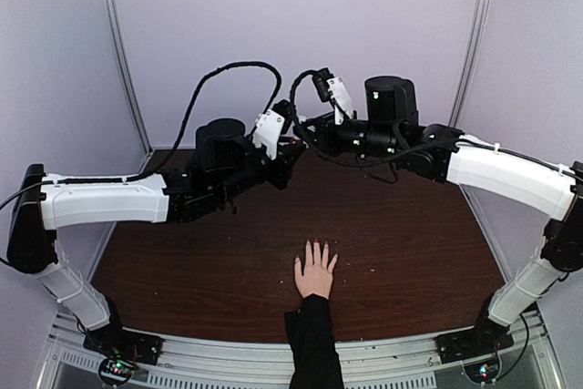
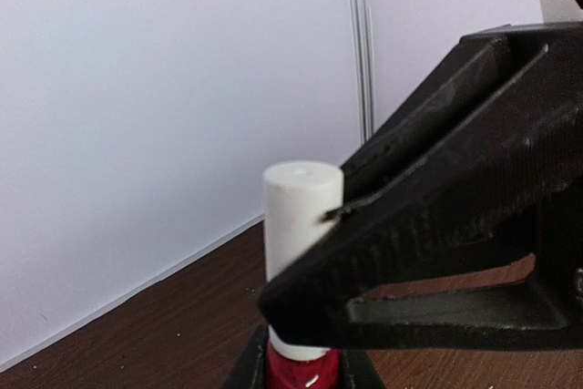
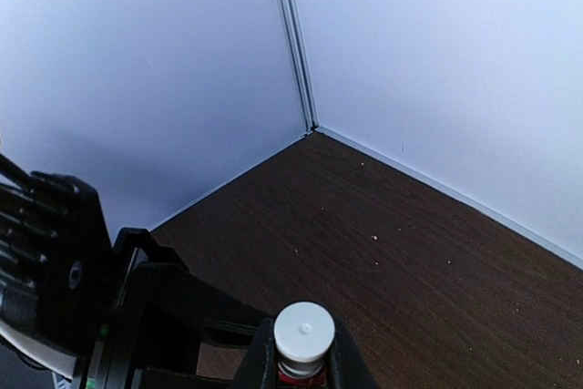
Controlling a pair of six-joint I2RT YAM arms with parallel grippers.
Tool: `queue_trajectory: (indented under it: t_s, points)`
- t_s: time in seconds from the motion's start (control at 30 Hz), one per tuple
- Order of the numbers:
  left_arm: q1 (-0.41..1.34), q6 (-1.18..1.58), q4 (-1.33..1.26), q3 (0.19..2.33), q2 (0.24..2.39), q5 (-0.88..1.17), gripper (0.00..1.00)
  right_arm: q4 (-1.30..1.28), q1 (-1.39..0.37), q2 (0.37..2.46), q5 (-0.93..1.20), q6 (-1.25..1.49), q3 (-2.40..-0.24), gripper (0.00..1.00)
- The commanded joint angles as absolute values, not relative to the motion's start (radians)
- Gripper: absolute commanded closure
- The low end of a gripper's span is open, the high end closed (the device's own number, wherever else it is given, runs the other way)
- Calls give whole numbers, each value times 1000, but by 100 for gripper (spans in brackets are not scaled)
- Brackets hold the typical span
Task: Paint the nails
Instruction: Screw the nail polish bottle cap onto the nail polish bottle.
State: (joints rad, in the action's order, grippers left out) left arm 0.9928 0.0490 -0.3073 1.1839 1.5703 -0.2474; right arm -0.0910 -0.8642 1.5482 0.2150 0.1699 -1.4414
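Step under way, apparently uncapping: well beyond the hand point(image 1: 315, 275) lying flat on the table point(image 1: 410, 243), nails point(image 1: 315, 245) at its fingertips, left gripper point(image 2: 303, 380) clamps the red bottle point(image 2: 310, 369) and right gripper point(image 3: 303, 362) pinches its white cap point(image 3: 303, 330), which next likely needs unscrewing.

A dark brown, wood-grained table point(image 1: 410, 252) fills the floor of the pale-walled booth, and a silvery rail point(image 1: 228, 353) runs along its near edge. A pale hand point(image 1: 315, 278) lies flat on it, palm down, close to the middle of the near edge, its fingers point(image 1: 316, 252) pointing toward the far wall. Its black sleeve point(image 1: 312, 343) crosses the rail. Tiny pale specks point(image 3: 374, 238) dot the surface.
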Motion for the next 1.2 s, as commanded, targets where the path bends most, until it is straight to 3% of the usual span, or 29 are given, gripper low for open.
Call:
queue_trajectory:
  t_s: [0.0, 0.07, 0.37, 0.63, 0.9, 1.17]
  points:
    - [1012, 11, -416, 1208, 1590, -367, 100, -73, -907, 1562, 171, 219, -1416, 100]
    - [1012, 10, -413, 1202, 1585, -361, 100, -65, -906, 1559, 182, 213, -1414, 99]
    - [999, 14, -397, 1166, 1528, -221, 100, -43, -893, 1471, 198, 154, -1356, 57]
    - [982, 31, -356, 1155, 1491, -94, 100, -35, -856, 1356, 241, 105, -1288, 40]
    - [950, 53, -324, 1151, 1457, 254, 100, -92, -797, 1289, 524, 18, -1281, 35]
    - [930, 72, -314, 1167, 1446, 567, 100, -237, -796, 1276, 808, -121, -1357, 42]
